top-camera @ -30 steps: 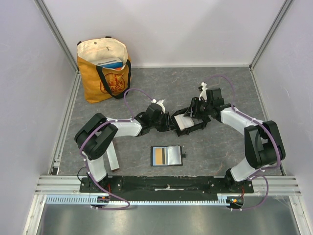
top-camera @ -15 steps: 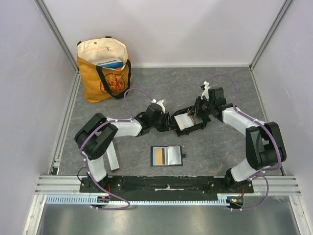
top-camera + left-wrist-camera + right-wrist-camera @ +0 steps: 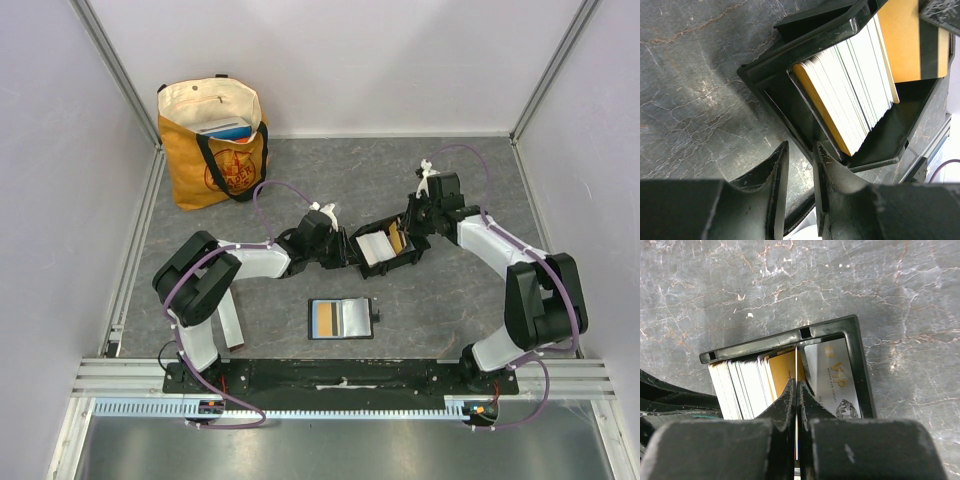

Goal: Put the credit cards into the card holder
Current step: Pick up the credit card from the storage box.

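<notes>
While the left gripper point(image 3: 349, 250) clamps the black card box point(image 3: 393, 267) at mid-table, top view shows the right gripper point(image 3: 404, 235) pinching an orange card point(image 3: 396, 238) over it. Left wrist: jaws shut on the box's wall, card stack point(image 3: 850, 95) inside. Right wrist: card edge-on (mid-removal, I'd say); next, lift it clear.

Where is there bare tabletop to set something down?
Bare: far strip between tote bag and right wall; also between wallet and right arm's base. Crowded: centre, where left gripper and right gripper, holding an orange card, meet at the black card box.
</notes>
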